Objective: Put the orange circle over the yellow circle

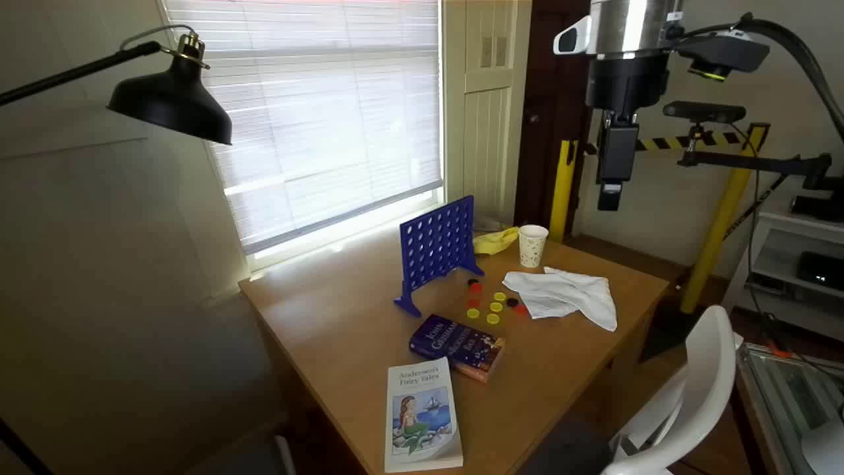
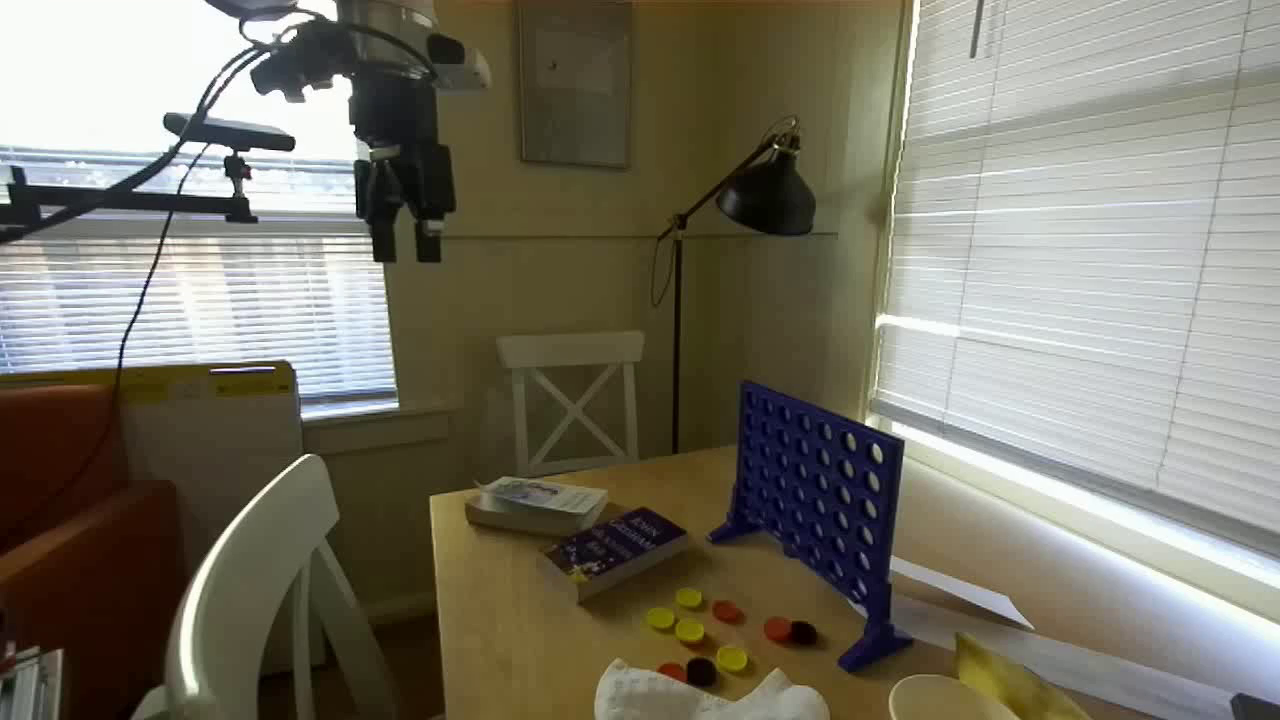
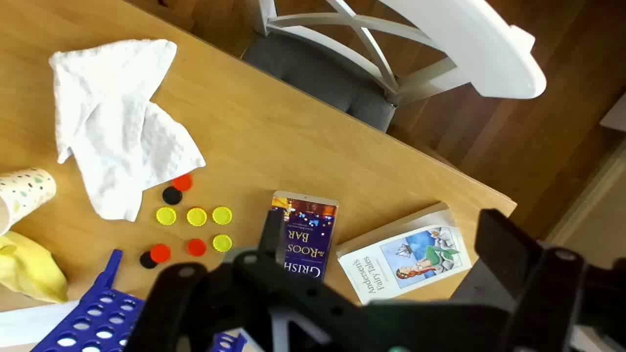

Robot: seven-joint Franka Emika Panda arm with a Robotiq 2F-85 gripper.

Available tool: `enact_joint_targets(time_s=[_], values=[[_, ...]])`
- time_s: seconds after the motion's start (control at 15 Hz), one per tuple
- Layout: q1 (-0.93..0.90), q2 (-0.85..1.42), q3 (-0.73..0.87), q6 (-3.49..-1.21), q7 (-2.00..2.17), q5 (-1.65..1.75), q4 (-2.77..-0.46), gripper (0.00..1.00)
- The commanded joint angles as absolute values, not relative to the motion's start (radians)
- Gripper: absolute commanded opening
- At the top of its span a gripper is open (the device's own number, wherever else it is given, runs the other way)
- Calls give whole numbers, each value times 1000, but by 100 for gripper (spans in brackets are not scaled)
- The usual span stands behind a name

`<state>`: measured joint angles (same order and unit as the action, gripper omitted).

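The claw point(image 2: 406, 245) hangs high above the tabletop point(image 3: 274, 142), its two fingers spread apart with a clear gap between them, plain in an exterior view and in the wrist view alike. Down on the tabletop, a lone orange circle point(image 3: 196, 247) lies flat near a yellow circle point(image 3: 222, 243); a second orange circle point(image 3: 160, 253) meets a black circle point(image 3: 147, 260) near a foot of the blue grid point(image 1: 436, 244); and a third orange circle point(image 3: 182, 182) meets another black circle point(image 3: 172, 195) right by the edge of a white cloth point(image 3: 122, 127) (which of the three the task means, I can't tell). Whether those pairs overlap or merely touch is hard to say. Three more yellow circles point(image 3: 196, 216) form a short row between the cloth and a purple book point(image 3: 308, 237), and a trace of orange seems to show at the rim of the middle one, too small to read. The blue grid stands upright near the window blinds point(image 1: 330, 119). The purple book lies flat near a white book of fairy tales point(image 1: 422, 422). A speckled paper cup point(image 1: 532, 247) stands near the cloth, with a yellow object point(image 3: 29, 269), its kind unclear, just beside it. A white chair point(image 3: 479, 49) stands by the tabletop, and a black lamp point(image 1: 173, 99) shows in both exterior views.
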<state>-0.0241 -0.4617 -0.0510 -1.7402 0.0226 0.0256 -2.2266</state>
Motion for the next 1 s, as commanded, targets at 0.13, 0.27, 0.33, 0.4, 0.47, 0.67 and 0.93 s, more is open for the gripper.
enact_joint_targets(time_s=[0.13, 0.27, 0.33, 0.4, 0.47, 0.67, 0.93], values=[[-28, -461, -48, -1738, 24, 27, -2225, 100], [-28, -461, -48, -1738, 24, 27, -2225, 100], [-28, -461, -48, -1738, 24, 27, -2225, 100], [-28, -461, -48, -1738, 24, 27, -2225, 100], [-28, -461, -48, -1738, 24, 27, -2225, 100], [-3, -389, -33, -1878, 106, -5, -2213, 100], [43, -243, 7, -2103, 220, -30, -2203, 100]])
